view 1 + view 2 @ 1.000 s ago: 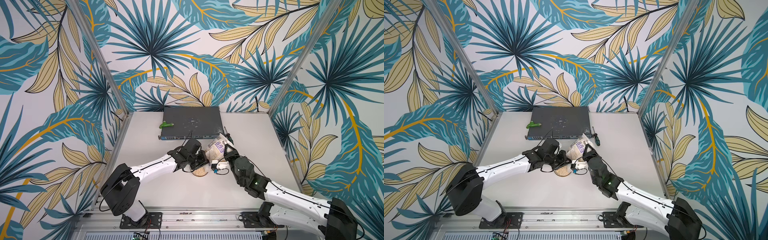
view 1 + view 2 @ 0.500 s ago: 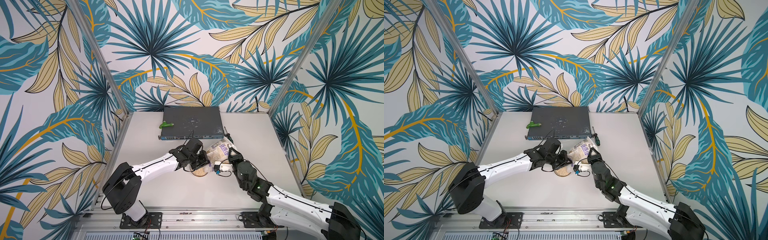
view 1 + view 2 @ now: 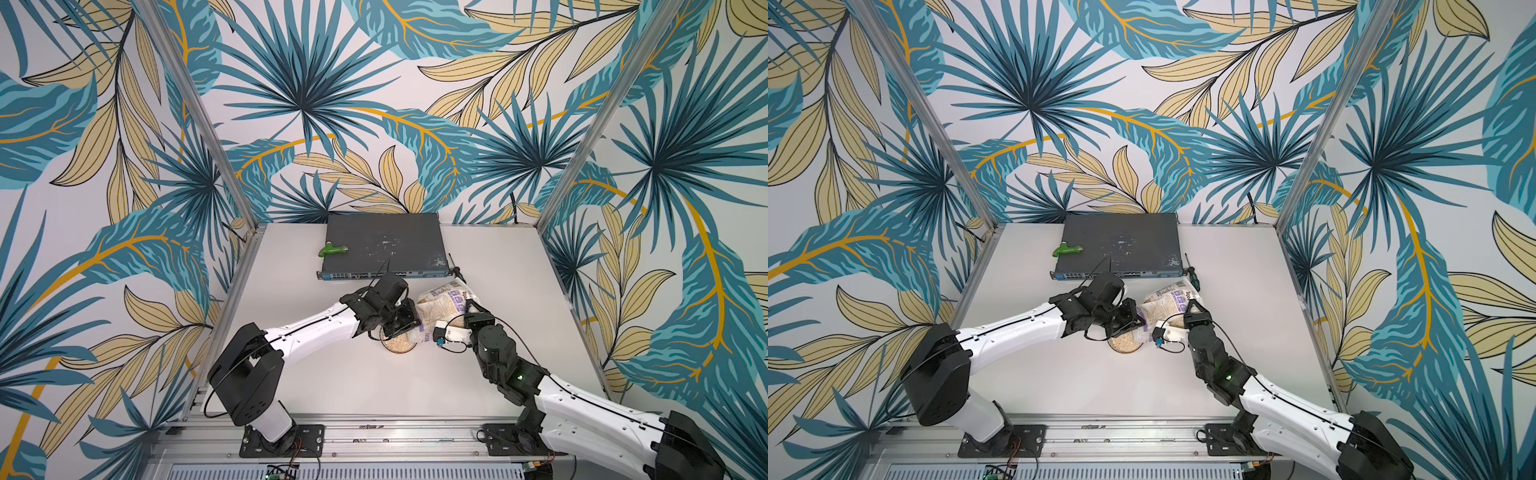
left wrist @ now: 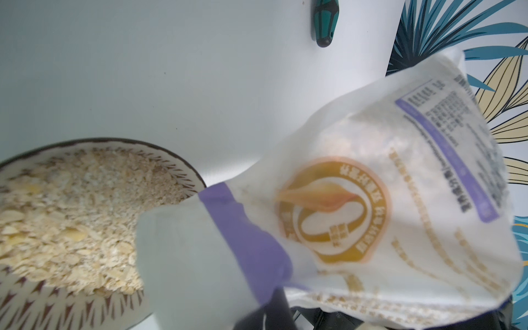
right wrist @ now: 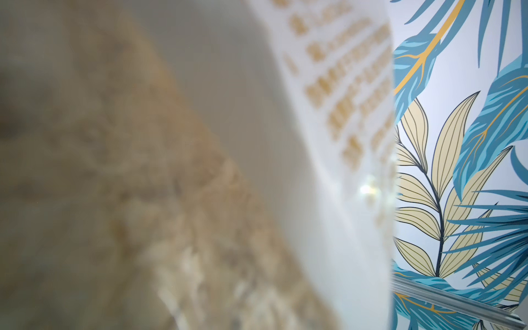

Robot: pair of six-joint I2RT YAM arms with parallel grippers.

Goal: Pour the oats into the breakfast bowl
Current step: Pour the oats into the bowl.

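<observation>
since the oat bag [image 3: 444,300] must drain mouth-down, the left gripper [image 3: 412,321] pinches its purple mouth edge, with the heaped breakfast bowl [image 4: 71,303] just beneath those jaws, while the right gripper [image 3: 468,309] clamps the bag's raised body between its jaws.

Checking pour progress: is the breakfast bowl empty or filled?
Filled. In the left wrist view, oat flakes cover the inside of the breakfast bowl, leaving only a band of patterned wall bare below its dark rim.
</observation>
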